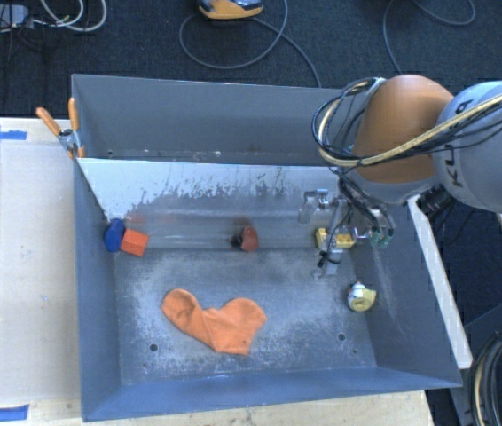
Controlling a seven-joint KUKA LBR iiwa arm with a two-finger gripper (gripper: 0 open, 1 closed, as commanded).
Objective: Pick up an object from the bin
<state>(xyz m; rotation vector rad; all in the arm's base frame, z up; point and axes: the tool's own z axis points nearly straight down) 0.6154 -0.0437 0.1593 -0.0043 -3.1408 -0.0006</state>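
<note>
My gripper (pixel 328 257) hangs low over the right part of the bin floor, close to the back wall. A small white and yellow rounded thing (pixel 360 297) lies on the floor just in front of it and to its right, apart from it. To its left, a small dark red-brown piece (pixel 247 239) lies along the foot of the back wall, on what looks like a clear tube. Something yellow shows between the gripper's tips.
A crumpled orange cloth (pixel 216 321) lies in the front middle of the bin. A blue block (pixel 113 235) and an orange block (pixel 134 243) sit together at the back left corner. The arm with its orange dome and cables reaches in from the right.
</note>
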